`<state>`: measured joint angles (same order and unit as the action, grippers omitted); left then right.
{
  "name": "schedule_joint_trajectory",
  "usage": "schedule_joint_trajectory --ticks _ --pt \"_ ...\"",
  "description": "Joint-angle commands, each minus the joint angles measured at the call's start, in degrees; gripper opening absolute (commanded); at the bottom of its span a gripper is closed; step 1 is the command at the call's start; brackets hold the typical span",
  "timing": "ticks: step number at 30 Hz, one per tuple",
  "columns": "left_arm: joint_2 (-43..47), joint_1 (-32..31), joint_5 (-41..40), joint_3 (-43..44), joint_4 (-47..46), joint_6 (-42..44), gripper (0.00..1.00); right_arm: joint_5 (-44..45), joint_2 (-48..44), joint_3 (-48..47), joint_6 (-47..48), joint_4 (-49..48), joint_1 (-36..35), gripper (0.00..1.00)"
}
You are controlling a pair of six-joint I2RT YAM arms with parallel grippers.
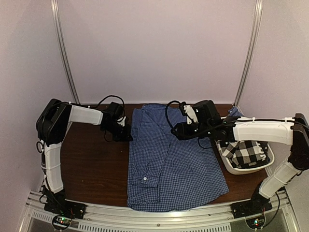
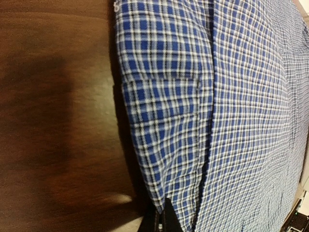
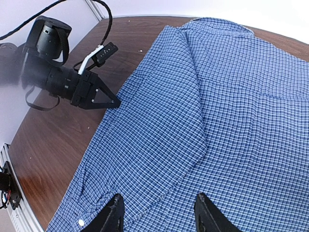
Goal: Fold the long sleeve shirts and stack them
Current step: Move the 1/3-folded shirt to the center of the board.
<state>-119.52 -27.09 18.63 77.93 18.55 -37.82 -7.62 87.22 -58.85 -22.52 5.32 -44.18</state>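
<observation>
Our left fingers (image 1: pixel 126 137) are clenched to a black point at the left edge of the blue shirt (image 1: pixel 174 164). The right wrist view shows that point touching the side edge. The left wrist view gives only a dark sliver of the tips at its bottom edge, with cloth against them. Whether a fold is caught between them we cannot tell.

Left of these fingers lies bare bench (image 1: pixel 91 164), dark brown wood grain with a dull sheen. To their right the shirt spreads flat, reaching under the right fingers and down to the near edge of the bench. Close up, its weave is a fine blue-and-white gingham, with a stitched seam running along a folded-over panel. From above we also see a cuff with one white button lying across the front, nearer the arm bases than either pair of fingers.

Our right fingers (image 1: pixel 176 131) stand released, two black tips spread apart above the cloth with nothing between them. Right of them, seen only from above, a white plastic tub (image 1: pixel 239 170) with rounded corners holds the checked shirt (image 1: pixel 246 152), crumpled, in large black-and-white squares.
</observation>
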Motion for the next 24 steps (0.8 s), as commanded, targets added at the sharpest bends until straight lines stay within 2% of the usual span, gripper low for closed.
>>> schedule_joint_trajectory --ticks 1,7,16,20,24 --pt "-0.8 4.4 -2.9 1.8 3.6 3.6 0.0 -1.3 1.4 -0.7 -1.1 -1.9 1.2 0.51" --pt "-0.6 9.1 -4.1 3.0 6.8 8.2 0.0 -1.7 2.5 -2.1 -2.8 -2.5 2.1 0.51" --pt "-6.1 13.7 -4.1 14.9 15.3 15.0 0.0 -0.3 3.1 -1.5 -2.7 -1.6 2.4 0.5" --pt "-5.9 13.7 -6.4 18.3 17.0 15.7 0.12 1.6 2.9 -0.1 -2.2 -0.9 2.6 0.5" --pt "-3.5 13.7 -9.2 20.9 18.5 16.4 0.28 2.3 2.6 0.6 -2.6 -0.9 4.0 0.5"
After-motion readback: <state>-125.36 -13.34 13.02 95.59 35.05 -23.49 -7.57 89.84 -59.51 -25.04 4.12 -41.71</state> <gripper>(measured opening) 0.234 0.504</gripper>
